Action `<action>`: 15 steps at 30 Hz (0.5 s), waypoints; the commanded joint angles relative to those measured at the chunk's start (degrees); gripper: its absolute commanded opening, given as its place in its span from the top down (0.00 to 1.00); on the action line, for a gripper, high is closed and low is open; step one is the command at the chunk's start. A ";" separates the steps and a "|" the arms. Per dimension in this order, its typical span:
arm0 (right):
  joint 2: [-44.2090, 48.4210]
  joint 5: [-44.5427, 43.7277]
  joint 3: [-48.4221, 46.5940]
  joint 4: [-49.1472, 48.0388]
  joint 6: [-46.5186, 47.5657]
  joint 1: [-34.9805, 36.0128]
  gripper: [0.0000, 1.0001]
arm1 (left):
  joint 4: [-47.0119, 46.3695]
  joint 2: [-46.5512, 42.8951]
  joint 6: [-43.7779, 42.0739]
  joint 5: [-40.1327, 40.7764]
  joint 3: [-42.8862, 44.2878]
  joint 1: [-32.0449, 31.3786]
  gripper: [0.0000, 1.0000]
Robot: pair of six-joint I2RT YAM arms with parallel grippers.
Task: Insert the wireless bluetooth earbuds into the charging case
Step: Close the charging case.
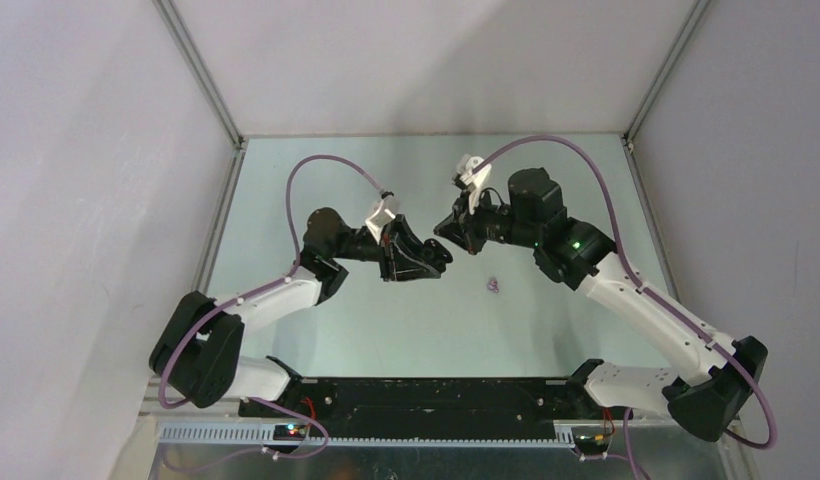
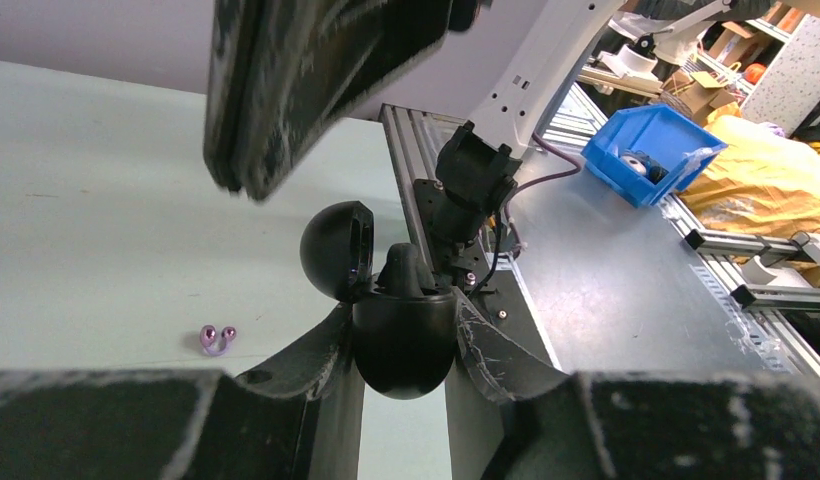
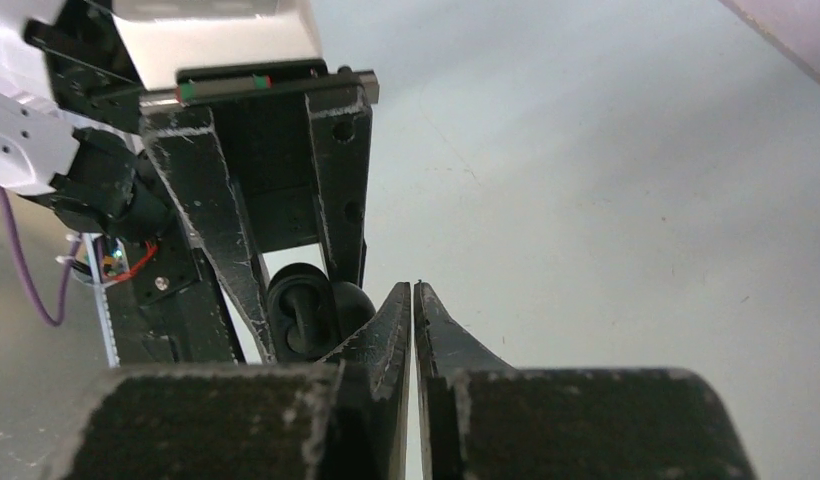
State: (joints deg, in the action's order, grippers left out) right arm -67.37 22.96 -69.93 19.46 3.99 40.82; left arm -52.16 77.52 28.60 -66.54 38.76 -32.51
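My left gripper [image 1: 434, 262] is shut on the black oval charging case [image 2: 404, 345], held off the table with its lid [image 2: 336, 250] hinged open to the left. A black ridge [image 2: 404, 272] stands up out of the case's body. In the right wrist view the open case [image 3: 304, 312] shows between the left fingers [image 3: 221, 230]. My right gripper [image 3: 413, 290] is shut with nothing in it, its tips just beside the case. A pale purple earbud [image 1: 494, 286] lies on the table by itself, and it also appears in the left wrist view [image 2: 217, 340].
White enclosure walls [image 1: 106, 150] close in the pale green table [image 1: 406, 330] on three sides. The black base rail [image 1: 426, 395] runs along the near edge. A blue bin [image 2: 651, 150] and clutter sit beyond the table in the left wrist view.
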 commanded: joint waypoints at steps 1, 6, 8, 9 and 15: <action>-0.11 -3.94 0.36 0.80 4.78 2.11 0.93 | -1.28 -2.47 -1.34 -0.65 1.54 -0.33 1.00; 1.29 -1.04 0.31 3.47 7.56 2.85 0.94 | -0.13 -2.63 -2.24 0.28 1.63 -0.05 1.00; 2.41 0.62 0.28 4.65 8.36 2.87 0.94 | 0.91 -2.62 -2.97 0.66 1.69 0.13 1.00; 2.77 1.09 0.31 5.22 8.68 2.91 0.94 | 1.71 -2.63 -3.22 0.86 1.78 0.20 1.00; 4.83 5.86 0.31 7.46 9.59 3.08 0.94 | 5.33 -2.10 -5.24 2.28 2.69 0.41 1.00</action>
State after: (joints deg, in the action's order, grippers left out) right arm -65.04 24.75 -69.21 25.71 11.73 43.46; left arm -48.49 76.79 26.20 -65.80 38.81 -32.34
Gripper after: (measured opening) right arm 0.064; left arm 0.335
